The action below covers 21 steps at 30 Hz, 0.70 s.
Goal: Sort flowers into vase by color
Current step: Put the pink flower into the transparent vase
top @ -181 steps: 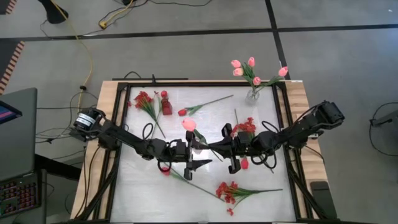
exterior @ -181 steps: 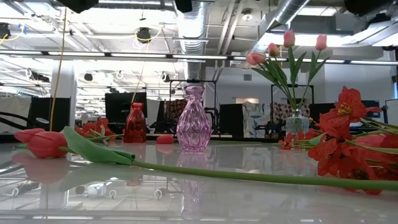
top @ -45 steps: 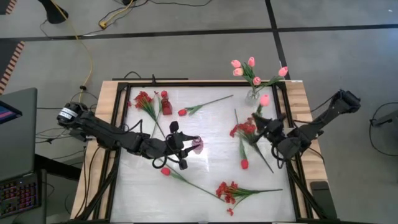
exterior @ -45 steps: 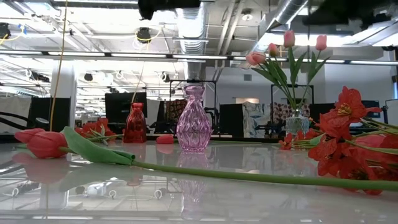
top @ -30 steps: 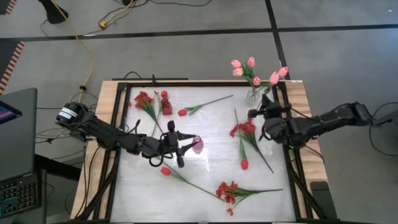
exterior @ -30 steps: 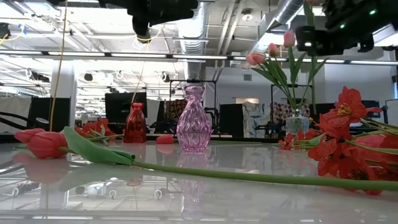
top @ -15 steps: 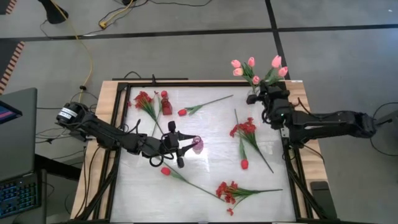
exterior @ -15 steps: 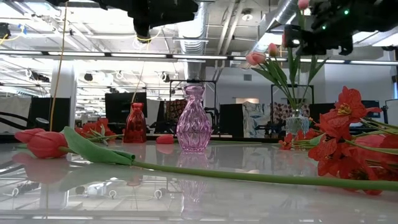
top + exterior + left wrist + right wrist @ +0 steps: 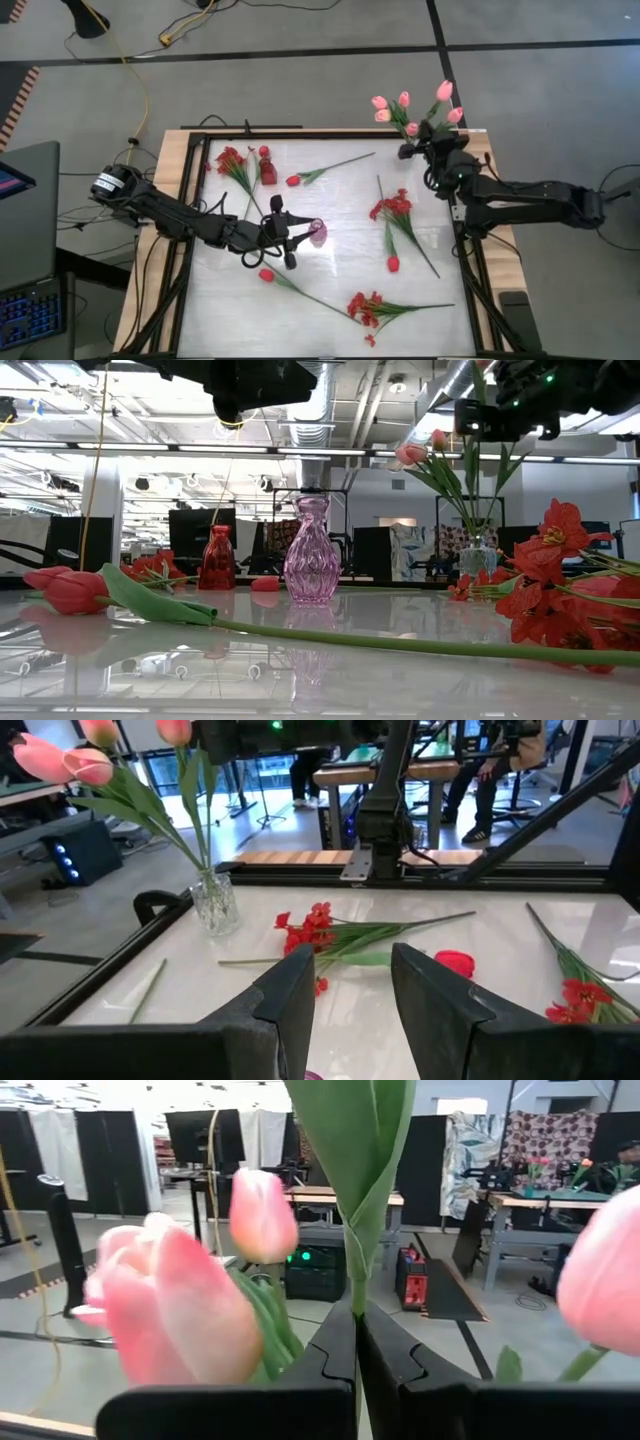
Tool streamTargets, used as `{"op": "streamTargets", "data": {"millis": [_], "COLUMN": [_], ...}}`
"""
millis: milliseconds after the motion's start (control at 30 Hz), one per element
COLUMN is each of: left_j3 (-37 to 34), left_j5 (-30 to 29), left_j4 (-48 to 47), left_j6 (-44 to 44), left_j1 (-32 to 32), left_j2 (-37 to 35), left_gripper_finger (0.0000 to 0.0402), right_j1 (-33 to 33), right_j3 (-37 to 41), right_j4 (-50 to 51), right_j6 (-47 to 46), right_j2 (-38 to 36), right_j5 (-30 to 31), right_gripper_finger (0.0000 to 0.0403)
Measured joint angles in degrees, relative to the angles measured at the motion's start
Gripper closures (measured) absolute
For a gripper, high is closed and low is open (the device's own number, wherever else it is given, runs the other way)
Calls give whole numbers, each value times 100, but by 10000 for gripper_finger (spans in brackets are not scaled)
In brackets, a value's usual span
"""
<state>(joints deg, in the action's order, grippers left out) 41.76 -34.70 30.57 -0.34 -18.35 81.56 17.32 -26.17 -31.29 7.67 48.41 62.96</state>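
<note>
My right gripper is shut on a pink tulip, level and high over the clear glass vase at the table's far right. That vase holds several pink tulips. Whether the held stem's lower end reaches into the vase does not show. My left gripper stands open in the air near the table's middle, just above and behind the mouth of the pink vase, which stands upright on its base. A red vase stands at the far left. My right gripper pinches the pink tulip's green stem and leaf between its two fingers. The fingers come in level from the table's right side and lie across the stem. The tulip stands upright with its bloom above the fingers, lifted clear of the table.
Red tulips lie flat on the table. Red bunches lie beside the red vase, right of the middle and near the front edge. A black frame borders the table.
My right gripper has carried the pink tulip slightly down and toward the table's far edge, swinging in over the clear vase. The tulip has stayed upright in the hold, its bloom now beside the other pink blooms.
</note>
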Motion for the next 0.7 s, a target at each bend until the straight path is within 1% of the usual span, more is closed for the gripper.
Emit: {"op": "streamTargets", "data": {"millis": [200, 300, 433, 700], "left_j3": [0, 0, 0, 0], "left_j5": [0, 0, 0, 2], "left_j4": [-4, -6, -28, -37], "left_j6": [-10, -11, -28, -30], "left_j1": [0, 0, 0, 0], "left_j2": [0, 0, 0, 0], "left_gripper_finger": [278, 278, 278, 278], "right_j1": [178, 238, 354, 496], "right_j3": [6, 72, 220, 406], "right_j4": [85, 75, -186, -329], "right_j6": [-23, -317, -460, -484], "right_j2": [73, 186, 318, 377], "right_j5": [-14, -26, -163, -169], "right_gripper_finger": [375, 375, 375, 375]}}
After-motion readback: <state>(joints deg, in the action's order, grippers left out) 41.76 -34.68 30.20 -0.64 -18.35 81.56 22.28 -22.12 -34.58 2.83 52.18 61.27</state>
